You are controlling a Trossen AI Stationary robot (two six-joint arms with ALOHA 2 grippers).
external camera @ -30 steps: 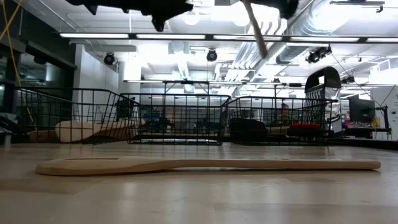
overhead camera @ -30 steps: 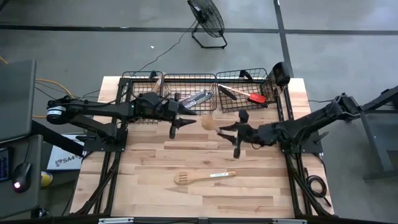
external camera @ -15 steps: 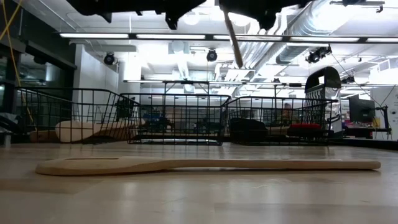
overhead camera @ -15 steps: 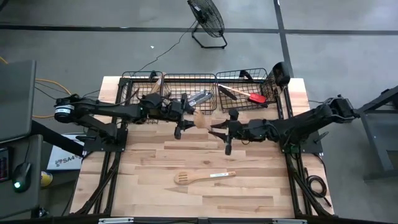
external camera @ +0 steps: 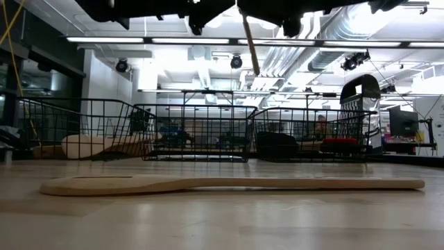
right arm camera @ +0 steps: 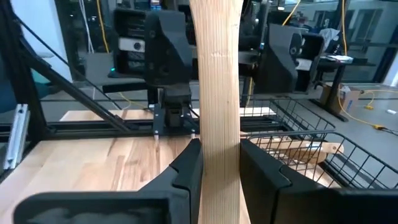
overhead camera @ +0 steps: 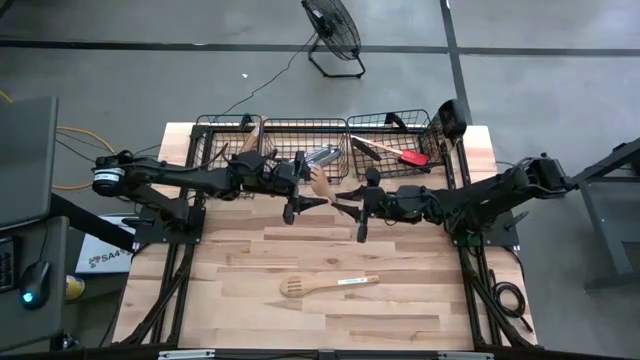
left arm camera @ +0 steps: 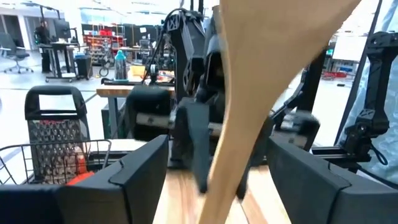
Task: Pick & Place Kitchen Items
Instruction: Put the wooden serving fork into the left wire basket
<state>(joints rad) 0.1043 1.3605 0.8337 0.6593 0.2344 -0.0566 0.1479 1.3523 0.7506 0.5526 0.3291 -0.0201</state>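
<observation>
We have a pale wooden spoon (overhead camera: 322, 187) up in the air between the two arms, just in front of the middle black wire basket (overhead camera: 300, 128). The right gripper (right arm camera: 219, 163) holds its flat handle, fingers pressed narrow against the wood on both sides. The left gripper (left arm camera: 211, 177) faces it with fingers part open around the narrow neck, not touching it as far as we can tell, since the head fills that wrist view.

We judge the spoon light, stiff and dry, unlikely to slip or break. The narrow part of the handle is the sound place to take hold; the wide bowl would need a fuller spread and could pivot.

On the bare butcher-block table (overhead camera: 250, 300) we count one pale wooden slotted spatula (overhead camera: 328, 285), lying flat, well apart from both arms. There are three baskets in a row. The right one holds a red-headed spatula (overhead camera: 411, 157), the middle one silver cutlery (overhead camera: 322, 156); the rest we cannot count.
</observation>
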